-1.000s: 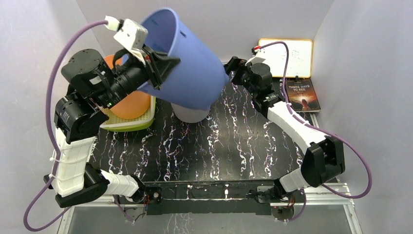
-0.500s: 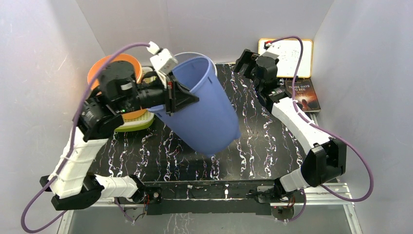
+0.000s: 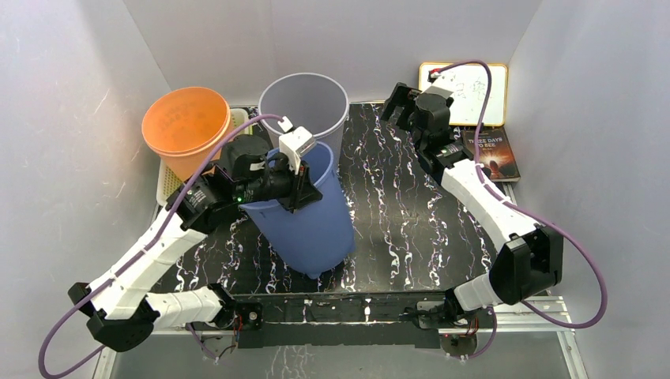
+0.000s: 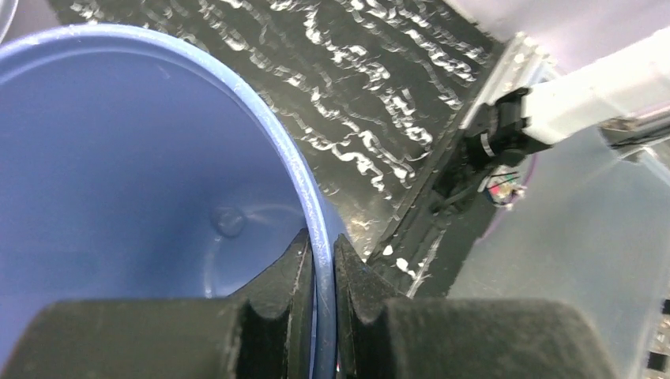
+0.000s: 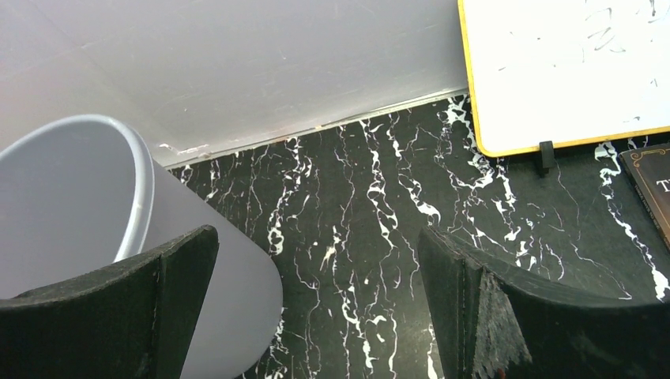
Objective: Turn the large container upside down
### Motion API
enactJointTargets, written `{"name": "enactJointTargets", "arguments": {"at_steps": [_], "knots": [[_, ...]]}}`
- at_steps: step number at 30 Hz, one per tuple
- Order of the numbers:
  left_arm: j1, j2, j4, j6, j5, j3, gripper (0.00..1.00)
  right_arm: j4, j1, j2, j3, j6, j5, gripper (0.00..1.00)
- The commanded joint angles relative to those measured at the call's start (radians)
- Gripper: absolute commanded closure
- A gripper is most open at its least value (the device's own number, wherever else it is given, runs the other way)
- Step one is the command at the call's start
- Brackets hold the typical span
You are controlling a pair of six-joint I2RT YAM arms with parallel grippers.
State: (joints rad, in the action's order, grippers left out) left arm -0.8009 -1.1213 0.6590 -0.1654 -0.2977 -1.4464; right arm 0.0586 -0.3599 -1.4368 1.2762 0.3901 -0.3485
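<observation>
**Plastic blue bucket [image 3: 316, 225] gripped at rim, mouth up**

Three smooth tapered buckets, two arms. Nearest is the blue bucket, slightly tilted over the black white-veined table [image 3: 411, 229]. The left gripper [image 4: 320, 245] is clamped on its thin rim, one finger inside and one outside. Behind are one grey bucket [image 3: 308, 106] and one orange bucket [image 3: 186, 118] by a yellow-green lattice tray [image 3: 165, 186]. Far right, the right gripper [image 5: 316, 253] is spread wide and empty. One yellow-framed whiteboard [image 3: 474, 91], one dark book [image 3: 490, 154].

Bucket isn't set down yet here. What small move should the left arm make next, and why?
Probably lower the left pincer to stand the blue container on its base, mouth up, and let go: it is clamped on the rim, and the wrist view looks into its open mouth.
</observation>
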Motion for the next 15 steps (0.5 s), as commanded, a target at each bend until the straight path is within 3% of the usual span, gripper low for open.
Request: {"name": "enactJointTargets", "arguments": {"at_steps": [1,12,15], "knots": [[0.003,0.045,-0.061,0.002,0.125,0.079,1.00,-0.021,0.001,0.057,-0.023,-0.011,0.001,0.02],[-0.004,-0.021,-0.106,0.038,0.367,0.195,1.00,-0.002,0.002,0.059,-0.039,-0.034,0.036,0.02],[-0.005,-0.068,-0.107,0.040,0.376,0.186,1.00,0.026,0.001,0.069,-0.035,-0.040,0.048,0.02]]}}
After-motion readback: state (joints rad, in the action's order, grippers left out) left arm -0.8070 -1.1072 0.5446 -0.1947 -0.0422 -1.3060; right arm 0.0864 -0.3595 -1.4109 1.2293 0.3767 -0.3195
